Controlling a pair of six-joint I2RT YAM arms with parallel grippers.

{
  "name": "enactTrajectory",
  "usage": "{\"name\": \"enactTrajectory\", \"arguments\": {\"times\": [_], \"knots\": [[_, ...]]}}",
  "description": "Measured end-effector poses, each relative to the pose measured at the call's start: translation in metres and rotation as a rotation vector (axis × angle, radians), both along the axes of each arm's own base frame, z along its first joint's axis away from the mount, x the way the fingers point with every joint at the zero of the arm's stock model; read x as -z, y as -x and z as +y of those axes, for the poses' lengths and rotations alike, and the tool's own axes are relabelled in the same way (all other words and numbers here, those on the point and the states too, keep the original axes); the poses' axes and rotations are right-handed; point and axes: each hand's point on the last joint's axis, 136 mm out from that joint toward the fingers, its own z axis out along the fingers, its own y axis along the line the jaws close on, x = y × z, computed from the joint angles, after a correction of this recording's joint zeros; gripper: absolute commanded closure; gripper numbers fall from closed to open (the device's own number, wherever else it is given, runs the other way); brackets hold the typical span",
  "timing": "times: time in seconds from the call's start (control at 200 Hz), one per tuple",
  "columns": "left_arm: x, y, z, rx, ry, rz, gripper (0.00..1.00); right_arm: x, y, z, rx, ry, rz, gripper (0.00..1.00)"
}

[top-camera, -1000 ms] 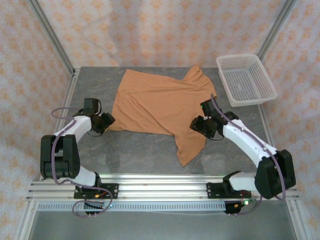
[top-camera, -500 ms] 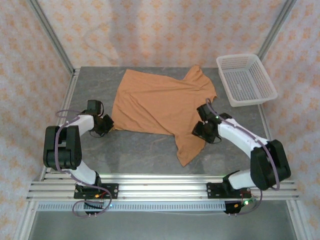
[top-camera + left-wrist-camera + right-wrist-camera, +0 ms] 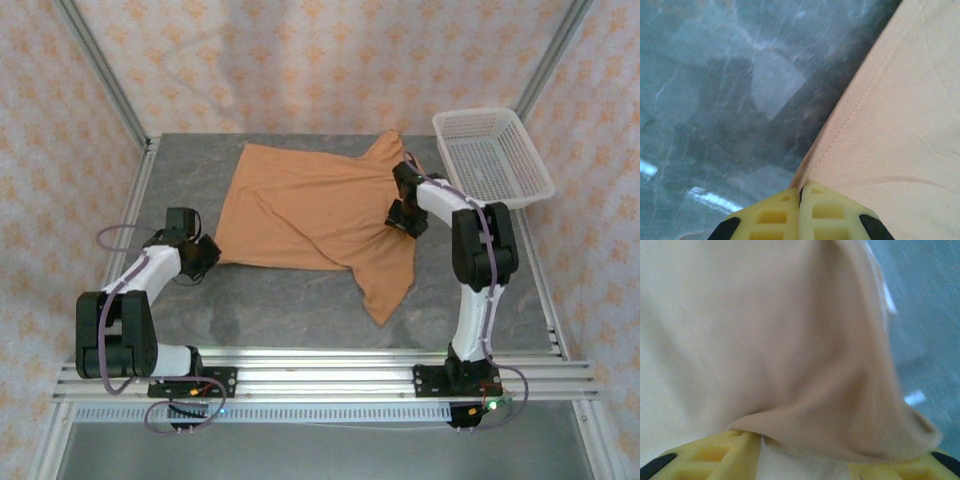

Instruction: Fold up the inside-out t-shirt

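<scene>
The inside-out t-shirt lies spread on the grey table, tan, with one flap reaching toward the near edge. At the shirt's near-left corner my left gripper is shut. In the left wrist view its yellow fingertips pinch the stitched hem of the t-shirt. My right gripper sits on the shirt's right side. In the right wrist view its jaws stand apart and a raised fold of the t-shirt drapes across them. A white label shows at the cloth's edge.
A white mesh basket stands at the back right corner, close to the right arm. Bare table lies in front of the shirt and to the left of the left gripper. Aluminium rails run along the near edge.
My left gripper has shut on the shirt's near-left hem corner. The right arm has swung away from the shirt's near-right flap toward the far right of the shirt. The cloth's left edge has shifted slightly left.
</scene>
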Motion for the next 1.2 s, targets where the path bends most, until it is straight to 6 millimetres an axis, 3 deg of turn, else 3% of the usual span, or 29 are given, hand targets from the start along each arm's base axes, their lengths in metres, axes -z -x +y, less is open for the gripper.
{"name": "enactTrajectory", "arguments": {"times": [0.235,0.385,0.505,0.636,0.736,0.866,0.976,1.201], "knots": [[-0.004,0.023,-0.003,0.000,-0.003,-0.026,1.00,-0.007,-0.047,-0.014,-0.021,0.014,-0.020,0.48],[-0.006,0.023,-0.004,0.003,-0.003,-0.034,1.00,-0.021,-0.035,-0.013,-0.056,0.021,0.001,0.44],[-0.007,0.022,-0.009,0.020,-0.003,-0.040,1.00,-0.052,0.010,0.001,-0.098,0.015,-0.018,0.45],[-0.010,0.022,-0.014,0.039,-0.009,-0.048,1.00,-0.082,0.093,0.025,-0.142,-0.033,-0.075,0.50],[-0.010,0.022,-0.014,0.041,-0.017,-0.049,1.00,-0.075,0.151,0.046,-0.170,-0.082,-0.081,0.57],[-0.011,0.021,-0.015,0.046,-0.023,-0.051,1.00,-0.046,0.210,0.061,-0.194,-0.100,-0.022,0.58],[-0.011,0.021,-0.017,0.052,-0.025,-0.051,1.00,-0.031,0.233,0.071,-0.212,-0.095,0.006,0.58],[-0.010,0.021,-0.019,0.058,-0.030,-0.045,1.00,-0.022,0.240,0.086,-0.204,-0.117,-0.010,0.58]]}}
